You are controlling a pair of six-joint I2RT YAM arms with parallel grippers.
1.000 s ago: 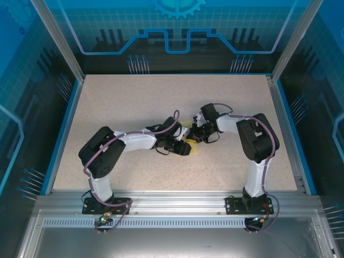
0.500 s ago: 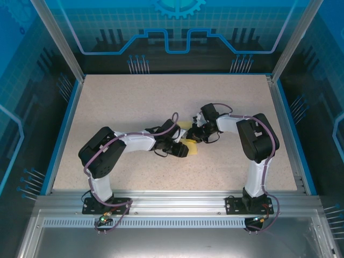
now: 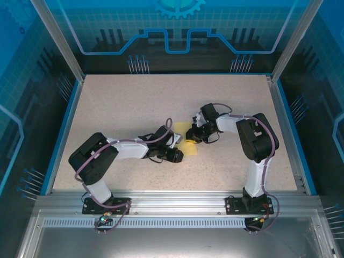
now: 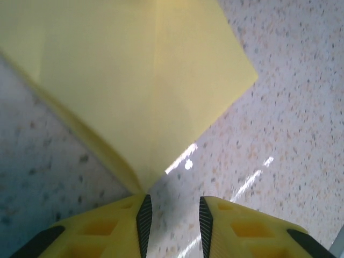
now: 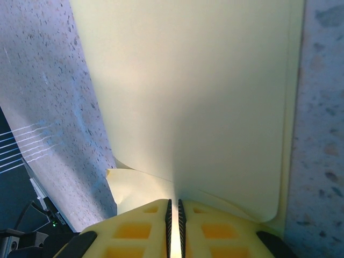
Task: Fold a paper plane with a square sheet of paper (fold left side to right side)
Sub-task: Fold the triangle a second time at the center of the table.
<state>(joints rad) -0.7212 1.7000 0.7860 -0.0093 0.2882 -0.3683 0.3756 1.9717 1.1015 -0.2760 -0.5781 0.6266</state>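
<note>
With right gripper [image 5: 173, 206] at middle of the table [image 3: 134, 102] pinching the square sheet of paper [image 3: 188, 146] and left gripper [image 4: 173, 209] spread beside its near-left corner, looks partly done: creased wedge made, narrow plane folds not yet.

The square sheet of paper [image 4: 145, 80] was thin, matt yellow paper, smooth apart from sharp creases. The table [image 3: 134, 102] had a speckled beige, stone-like top with faint glossy streaks in the left wrist view. The left end effector [image 4: 173, 207] and right end effector [image 5: 173, 207] had moulded yellow plastic fingers with dark, rubbery-looking pads [image 4: 143, 220]. Brushed metal rails [image 3: 172, 200] lined the bottom of the top view.
</note>
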